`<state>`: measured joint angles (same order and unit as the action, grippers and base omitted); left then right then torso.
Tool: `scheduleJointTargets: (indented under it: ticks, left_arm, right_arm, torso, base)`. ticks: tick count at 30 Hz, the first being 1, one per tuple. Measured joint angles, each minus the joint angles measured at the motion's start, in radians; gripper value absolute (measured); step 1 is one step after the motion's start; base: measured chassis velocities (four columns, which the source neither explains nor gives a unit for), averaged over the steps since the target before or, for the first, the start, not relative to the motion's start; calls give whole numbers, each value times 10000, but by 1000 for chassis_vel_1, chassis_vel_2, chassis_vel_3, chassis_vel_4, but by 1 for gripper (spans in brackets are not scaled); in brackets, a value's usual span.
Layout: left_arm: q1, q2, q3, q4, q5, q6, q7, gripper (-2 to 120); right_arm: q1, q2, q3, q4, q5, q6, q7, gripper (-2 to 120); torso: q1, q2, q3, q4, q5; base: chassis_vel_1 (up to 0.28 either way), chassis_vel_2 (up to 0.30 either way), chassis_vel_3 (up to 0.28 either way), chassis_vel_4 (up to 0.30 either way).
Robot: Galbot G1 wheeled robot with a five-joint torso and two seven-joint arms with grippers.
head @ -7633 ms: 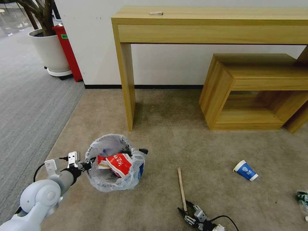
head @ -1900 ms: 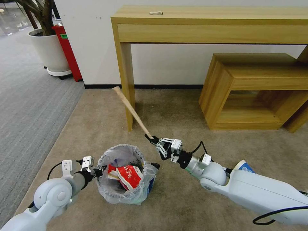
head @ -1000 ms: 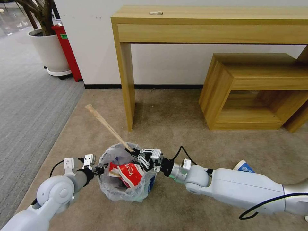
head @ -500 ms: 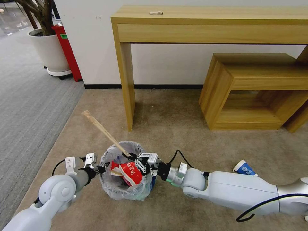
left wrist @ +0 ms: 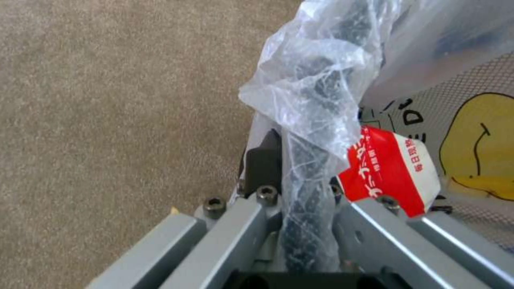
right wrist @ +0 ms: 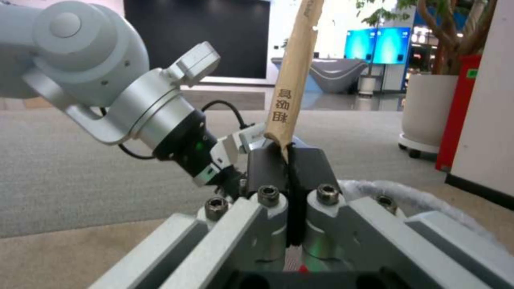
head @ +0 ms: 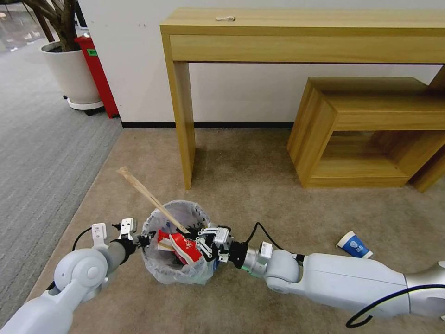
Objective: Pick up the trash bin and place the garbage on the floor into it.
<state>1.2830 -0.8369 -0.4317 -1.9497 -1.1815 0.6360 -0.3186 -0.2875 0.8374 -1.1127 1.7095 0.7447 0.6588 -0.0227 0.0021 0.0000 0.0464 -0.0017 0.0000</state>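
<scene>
The right pincer (head: 191,230) clamped the wooden stick (head: 150,200), which slanted up-left from it over the trash bin (head: 178,273); the left pincer (head: 144,240) gripped the rim.

— what do your robot's arms look like from the head camera?

— you see smooth, pale grey-white shells with rounded joints. the left arm (head: 76,278) ends in a big round elbow cap with a small dimple; the right arm (head: 343,287) is a long, thick casing narrowing to a silver wrist ring. a thin black cable loops along each wrist.

— and the grippers?

— your left gripper (head: 144,240) has small white brackets behind a black collar. your right gripper (right wrist: 289,160) shows brushed grey metal bars, dark hex-socket screws in a row, and dark grey finger blocks. a green glow sits on the left wrist's black collar in the right wrist view.
</scene>
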Motion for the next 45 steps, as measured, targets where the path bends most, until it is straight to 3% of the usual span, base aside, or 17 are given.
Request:
scheduleJointTargets:
  ticks: [16, 45]
  left_arm:
    - [-69, -27, -25, -60, -86, 0, -40, 0]
    - [52, -178, 133, -343, -51, 10, -73, 0]
  right_arm:
    - [-722, -307, 222, -42, -345, 20, -39, 0]
    - [-446, 94, -55, -209, -406, -83, 274, 0]
  torso:
    - [0, 0, -1, 0, 0]
    - [0, -1, 0, 0, 0]
  base:
    - [0, 0, 0, 0]
    - [0, 0, 0, 0]
